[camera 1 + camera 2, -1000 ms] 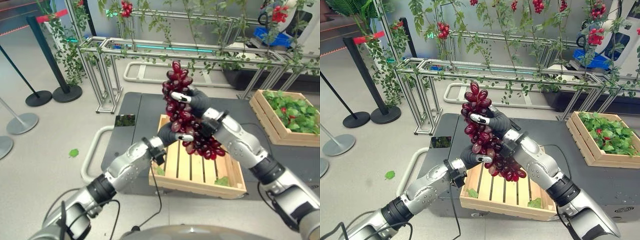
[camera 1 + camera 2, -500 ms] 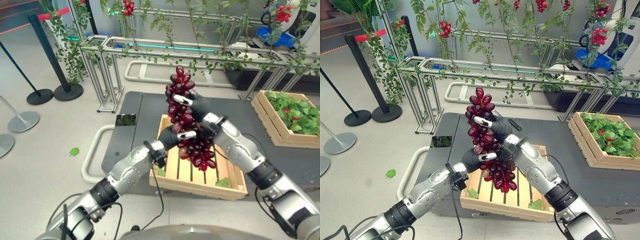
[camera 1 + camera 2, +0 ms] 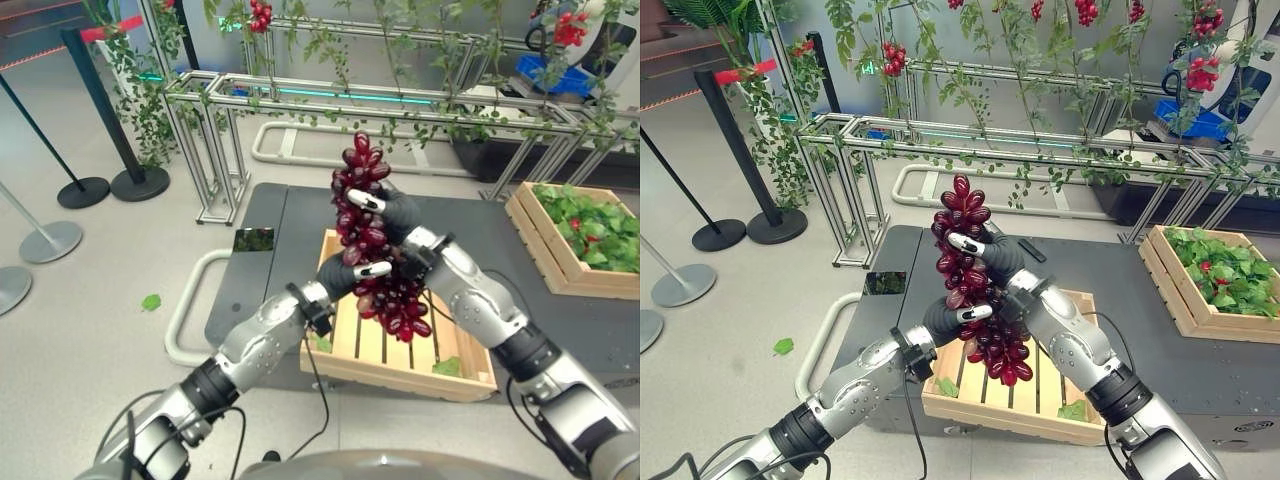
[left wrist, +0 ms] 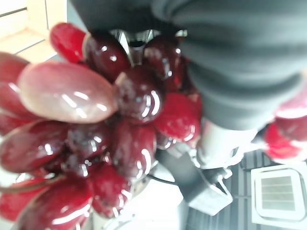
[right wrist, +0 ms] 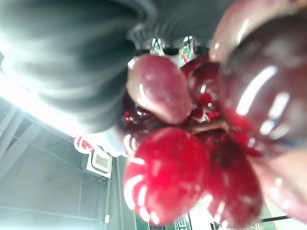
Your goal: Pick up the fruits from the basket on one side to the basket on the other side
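Observation:
A large bunch of dark red grapes (image 3: 388,297) hangs in the air over a slatted wooden basket (image 3: 350,352) on the dark platform (image 3: 262,285). My right hand (image 3: 398,213) is curled round the upper part of the bunch, whose top sticks up past its fingers. My left hand (image 3: 340,273) grips the bunch lower down from the left side. In the left wrist view the grapes (image 4: 91,139) press close, and the right wrist view shows the grapes (image 5: 187,158) just as near. A second wooden basket (image 3: 573,277) at the right holds green leaves and small red fruit.
A metal frame with hanging vines (image 3: 300,95) runs along the back of the platform. Black stanchion posts (image 3: 85,190) stand on the floor at the left. A few green leaves (image 3: 447,366) lie in the near basket, and one leaf (image 3: 151,301) lies on the floor.
The bunch's lower end has swung in and now hangs straighter below the hands. My right hand keeps its hold and my left hand has just closed on the bunch; both have hardly moved; the camera shifted slightly.

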Robot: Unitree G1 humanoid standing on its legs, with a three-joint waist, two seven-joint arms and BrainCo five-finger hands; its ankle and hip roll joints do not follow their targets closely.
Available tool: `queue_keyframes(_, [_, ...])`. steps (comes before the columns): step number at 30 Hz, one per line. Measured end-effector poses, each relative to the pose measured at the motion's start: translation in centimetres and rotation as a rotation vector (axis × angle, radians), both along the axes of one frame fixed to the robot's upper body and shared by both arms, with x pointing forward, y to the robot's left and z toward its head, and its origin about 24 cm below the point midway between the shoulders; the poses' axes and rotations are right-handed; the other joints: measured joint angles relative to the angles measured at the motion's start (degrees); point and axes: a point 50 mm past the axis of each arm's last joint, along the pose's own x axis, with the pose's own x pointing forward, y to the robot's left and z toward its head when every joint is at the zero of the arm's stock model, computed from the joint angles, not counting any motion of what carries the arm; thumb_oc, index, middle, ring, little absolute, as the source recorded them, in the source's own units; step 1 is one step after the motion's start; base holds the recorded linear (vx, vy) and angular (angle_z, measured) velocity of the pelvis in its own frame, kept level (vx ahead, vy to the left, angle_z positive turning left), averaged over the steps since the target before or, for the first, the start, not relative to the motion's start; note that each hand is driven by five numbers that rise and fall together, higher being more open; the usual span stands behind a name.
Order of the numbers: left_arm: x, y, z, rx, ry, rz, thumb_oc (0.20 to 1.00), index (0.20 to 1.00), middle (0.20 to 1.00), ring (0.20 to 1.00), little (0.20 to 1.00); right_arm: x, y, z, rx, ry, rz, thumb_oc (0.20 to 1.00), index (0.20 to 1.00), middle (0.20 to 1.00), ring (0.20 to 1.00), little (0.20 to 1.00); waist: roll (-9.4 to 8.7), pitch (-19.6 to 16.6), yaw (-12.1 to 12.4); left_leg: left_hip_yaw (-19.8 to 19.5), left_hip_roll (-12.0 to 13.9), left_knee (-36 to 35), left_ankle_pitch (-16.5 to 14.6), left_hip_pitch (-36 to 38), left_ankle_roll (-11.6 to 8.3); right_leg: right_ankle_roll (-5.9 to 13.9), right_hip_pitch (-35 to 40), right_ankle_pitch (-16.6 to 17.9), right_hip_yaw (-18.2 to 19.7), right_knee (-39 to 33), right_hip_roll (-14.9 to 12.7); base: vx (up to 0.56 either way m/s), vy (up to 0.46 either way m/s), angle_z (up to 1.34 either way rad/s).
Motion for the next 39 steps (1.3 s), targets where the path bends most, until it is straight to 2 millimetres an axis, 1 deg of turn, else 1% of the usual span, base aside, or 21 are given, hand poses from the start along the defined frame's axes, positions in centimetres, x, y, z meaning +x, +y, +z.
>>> queue_keyframes(3, [0.0, 0.2, -0.2, 0.0, 0.009, 0.013, 0.2, 0.2, 0.2, 0.2, 0.2, -0.1, -0.3, 0.0, 0.011, 0.003, 0.004, 1.0, 1.0, 1.0, 1.0, 1.0, 0.01, 0.0, 0.0, 0.0, 0.0, 0.0, 0.0, 0.1, 0.0, 0.01, 0.1, 0.0, 0.0, 0.0, 0.0, 0.0, -0.003, 0.01])
queue_keyframes(5, [0.1, 1.0, -0.4, -0.017, 0.024, 0.053, 0.2, 0.2, 0.2, 0.2, 0.2, -0.5, -1.8, 0.0, 0.044, -0.007, -0.036, 1.0, 1.0, 1.0, 1.0, 1.0, 0.03, 0.0, 0.0, -0.5, -0.1, -0.1, 0.0, 0.1, 0.06, 0.16, 0.2, -0.2, -0.3, 0.0, -0.3, 0.0, -0.012, 0.11])
queue_keyframes(7, [0.3, 1.9, -0.7, -0.057, 0.056, 0.106, 0.2, 0.2, 0.2, 0.2, 0.2, -0.8, -4.0, -0.5, 0.078, -0.001, -0.124, 1.0, 1.0, 1.0, 1.0, 1.0, 0.09, 0.1, -0.1, -0.9, -0.2, -0.2, 0.1, 0.1, 0.11, 0.28, 0.5, -0.5, -0.8, 0.0, -0.4, 0.0, -0.018, 0.13])
queue_keyframes(8, [0.4, 2.8, -0.8, -0.082, 0.073, 0.15, 0.2, 0.2, 0.2, 0.2, 0.2, -1.2, -6.2, -1.1, 0.088, 0.012, -0.205, 1.0, 1.0, 1.0, 1.0, 1.0, 0.16, 0.1, 0.0, -1.2, -0.2, -0.4, 0.1, 0.1, 0.18, 0.38, 0.6, -0.7, -1.3, 0.0, -0.5, 0.0, -0.028, 0.12])
queue_keyframes(9, [0.4, 3.3, -0.8, -0.102, 0.078, 0.178, 0.2, 0.2, 0.2, 0.2, 0.2, -1.5, -7.5, -1.4, 0.098, 0.018, -0.253, 1.0, 1.0, 1.0, 1.0, 1.0, 0.16, 0.1, 0.0, -1.4, -0.2, -0.5, 0.2, 0.1, 0.22, 0.41, 0.6, -0.8, -1.4, 0.0, -0.6, 0.0, -0.036, 0.12])
queue_keyframes(10, [0.5, 4.6, -1.0, -0.126, 0.096, 0.231, 0.2, 0.2, 0.2, 0.2, 0.2, -1.8, -9.1, -1.7, 0.109, 0.025, -0.321, 1.0, 1.0, 1.0, 1.0, 1.0, 0.2, 0.1, -0.1, -1.5, -0.3, -0.6, 0.2, 0.1, 0.24, 0.5, 0.6, -0.9, -1.5, 0.0, -0.6, 0.0, -0.037, 0.06])
queue_keyframes(11, [0.5, 5.4, -1.2, -0.128, 0.103, 0.259, 0.2, 0.2, 0.2, 0.2, 0.2, -2.2, -10.0, -2.0, 0.113, 0.025, -0.355, 1.0, 1.0, 1.0, 1.0, 1.0, 0.24, 0.2, -0.1, -1.5, -0.3, -0.7, 0.2, 0.1, 0.26, 0.53, 0.5, -0.9, -1.5, 0.0, -0.6, 0.0, -0.042, 0.02])
queue_keyframes(12, [0.5, 5.8, -1.2, -0.151, 0.112, 0.285, 0.2, 0.2, 0.2, 0.2, 0.2, -2.5, -10.9, -2.1, 0.12, 0.025, -0.39, 1.0, 1.0, 1.0, 1.0, 1.0, 0.23, 0.2, 0.0, -1.5, -0.3, -0.7, 0.2, 0.1, 0.27, 0.56, 0.5, -0.9, -1.5, 0.0, -0.6, 0.0, -0.04, 0.02])
queue_keyframes(13, [0.5, 7.1, -1.5, -0.166, 0.128, 0.33, 0.2, 0.2, 0.2, 0.2, 0.2, -3.3, -12.7, -2.7, 0.121, 0.035, -0.461, 1.0, 1.0, 1.0, 1.0, 1.0, 0.23, 0.2, -0.1, -1.7, -0.3, -0.9, 0.2, 0.1, 0.29, 0.7, 0.5, -1.1, -1.6, -0.1, -0.7, 0.0, -0.041, 0.04])
queue_keyframes(14, [0.4, 7.6, -1.5, -0.179, 0.134, 0.352, 0.2, 0.2, 0.2, 0.2, 0.2, -3.7, -13.6, -3.0, 0.125, 0.044, -0.503, 1.0, 1.0, 1.0, 1.0, 1.0, 0.2, 0.2, -0.1, -1.8, -0.4, -1.0, 0.2, 0.1, 0.29, 0.72, 0.5, -1.1, -1.6, -0.1, -0.7, 0.0, -0.045, 0.06])
queue_keyframes(15, [0.4, 8.5, -1.6, -0.173, 0.132, 0.383, 0.2, 0.2, 0.2, 0.2, 0.2, -4.0, -14.5, -3.2, 0.129, 0.051, -0.552, 1.0, 1.0, 1.0, 1.0, 1.0, 0.31, 0.4, -0.3, -1.9, -0.5, -1.1, 0.2, 0.0, 0.31, 0.75, 0.4, -1.2, -1.8, -0.1, -0.7, 0.01, -0.034, 0.05])
queue_keyframes(18, [0.5, 9.2, -1.5, -0.188, 0.127, 0.417, 0.2, 0.2, 0.2, 0.2, 0.2, -4.4, -15.9, -3.6, 0.139, 0.058, -0.622, 1.0, 1.0, 1.0, 1.0, 1.0, 0.31, 0.7, -0.3, -2.2, -0.4, -1.2, 0.2, -0.1, 0.31, 0.83, 0.4, -1.2, -2.0, -0.1, -0.7, 0.01, -0.023, 0.05])
queue_keyframes(21, [0.3, 9.5, -1.7, -0.198, 0.135, 0.432, 0.2, 0.2, 0.2, 0.2, 0.2, -4.7, -16.2, -3.8, 0.146, 0.057, -0.638, 1.0, 1.0, 1.0, 1.0, 1.0, 0.34, 0.8, -0.5, -2.2, -0.3, -1.3, 0.2, 0.0, 0.3, 0.85, 0.4, -1.4, -2.1, -0.2, -0.7, 0.0, -0.005, 0.01])
queue_keyframes(23, [0.0, 9.7, -2.0, -0.22, 0.148, 0.454, 0.2, 0.2, 0.2, 0.2, 0.2, -4.9, -16.4, -4.2, 0.183, 0.064, -0.671, 1.0, 1.0, 1.0, 1.0, 1.0, 0.28, 0.9, -0.3, -2.2, -0.4, -1.5, 0.2, 0.0, 0.3, 0.85, 0.3, -1.4, -2.1, -0.3, -0.7, 0.0, 0.0, 0.0])
queue_keyframes(30, [-0.1, 10.2, -2.2, -0.239, 0.147, 0.493, 0.2, 0.2, 0.2, 0.2, 0.2, -5.2, -15.4, -5.6, 0.246, 0.108, -0.684, 1.0, 1.0, 1.0, 1.0, 1.0, 0.28, 1.0, -0.3, -1.7, -0.2, -2.0, 0.2, 0.2, 0.33, 0.89, 0.1, -1.4, -1.6, -0.3, -0.7, 0.0, -0.002, -0.02])
queue_keyframes(32, [-0.3, 10.8, -2.3, -0.254, 0.149, 0.524, 0.2, 0.2, 0.2, 0.2, 0.2, -5.3, -15.0, -6.0, 0.27, 0.119, -0.688, 1.0, 1.0, 1.0, 1.0, 1.0, 0.29, 1.0, -0.3, -1.5, -0.2, -2.0, 0.2, 0.3, 0.35, 0.88, 0.0, -1.4, -1.4, -0.1, -0.6, 0.01, -0.017, -0.04])
queue_keyframes(34, [-0.4, 11.4, -2.3, -0.266, 0.147, 0.56, 0.2, 0.2, 0.2, 0.2, 0.2, -5.8, -15.0, -6.7, 0.263, 0.142, -0.707, 1.0, 1.0, 1.0, 1.0, 1.0, 0.29, 1.2, -0.3, -1.5, -0.2, -2.0, 0.2, 0.3, 0.36, 0.89, 0.0, -1.4, -1.4, 0.0, -0.6, -0.02, -0.01, 0.0])
queue_keyframes(35, [-0.5, 12.1, -2.3, -0.284, 0.14, 0.602, 0.2, 0.2, 0.2, 0.2, 0.2, -6.2, -15.1, -7.2, 0.25, 0.164, -0.726, 1.0, 1.0, 1.0, 1.0, 1.0, 0.35, 1.6, -0.3, -1.4, -0.3, -1.9, 0.2, 0.2, 0.36, 0.9, 0.0, -1.4, -1.4, 0.0, -0.6, -0.07, -0.006, -0.01])
queue_keyframes(37, [-0.7, 13.2, -2.2, -0.292, 0.127, 0.647, 0.2, 0.2, 0.2, 0.2, 0.2, -6.3, -15.2, -7.5, 0.251, 0.172, -0.743, 1.0, 1.0, 1.0, 1.0, 1.0, 0.49, 2.7, -0.3, -1.1, 0.0, -1.6, 0.1, 0.3, 0.48, 0.92, -0.3, -1.8, -1.3, 0.9, -0.8, -0.1, -0.029, -0.12])
queue_keyframes(38, [-0.9, 14.5, -2.1, -0.298, 0.11, 0.708, 0.2, 0.2, 0.2, 0.2, 0.2, -6.4, -15.3, -7.7, 0.236, 0.172, -0.757, 1.0, 1.0, 1.0, 1.0, 1.0, 0.82, 4.2, -0.5, -0.5, -0.3, -0.3, -0.3, -0.3, 0.52, 0.89, -2.9, -3.8, -0.1, 5.7, -0.9, -0.12, -0.094, -0.15])
queue_keyframes(39, [-0.9, 15.1, -2.1, -0.298, 0.103, 0.734, 0.2, 0.2, 0.2, 0.2, 0.2, -6.5, -15.4, -7.7, 0.228, 0.173, -0.762, 1.0, 1.0, 1.0, 1.0, 1.0, 0.89, 5.0, -0.5, -0.7, -0.2, 0.5, -0.5, -1.0, 0.54, 0.97, -3.7, -4.5, 0.2, 7.4, -1.2, -0.09, -0.102, -0.03])
